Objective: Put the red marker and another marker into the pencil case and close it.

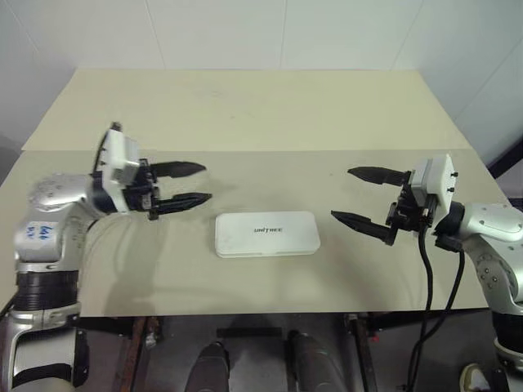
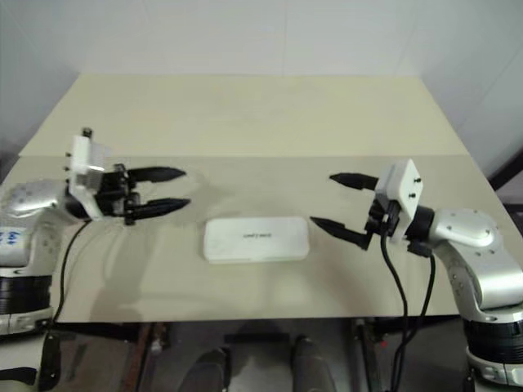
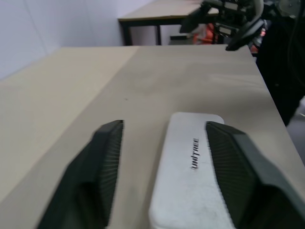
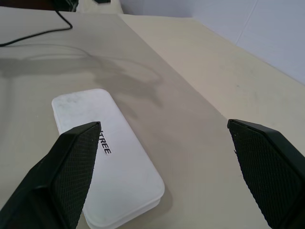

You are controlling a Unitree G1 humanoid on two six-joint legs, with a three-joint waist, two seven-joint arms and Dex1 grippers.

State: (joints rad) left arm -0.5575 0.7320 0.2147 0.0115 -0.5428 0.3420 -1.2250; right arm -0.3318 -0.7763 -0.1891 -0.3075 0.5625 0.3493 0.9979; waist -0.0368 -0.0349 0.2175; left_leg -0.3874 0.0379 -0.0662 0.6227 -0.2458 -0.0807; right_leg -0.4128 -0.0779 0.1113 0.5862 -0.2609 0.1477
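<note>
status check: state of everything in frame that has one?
pencil case: closed, lid down, lying flat on the table, logo side up
left gripper: open, holding nothing, off the case's left end
right gripper: wide open, holding nothing, off the case's right end

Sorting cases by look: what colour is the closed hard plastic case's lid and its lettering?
White rectangular pencil case with dark "UNITREE" lettering; the left wrist view shows it best.

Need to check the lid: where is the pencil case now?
The case lies shut near the table's front edge, midway between the left pincer and right pincer, touching neither.
</note>
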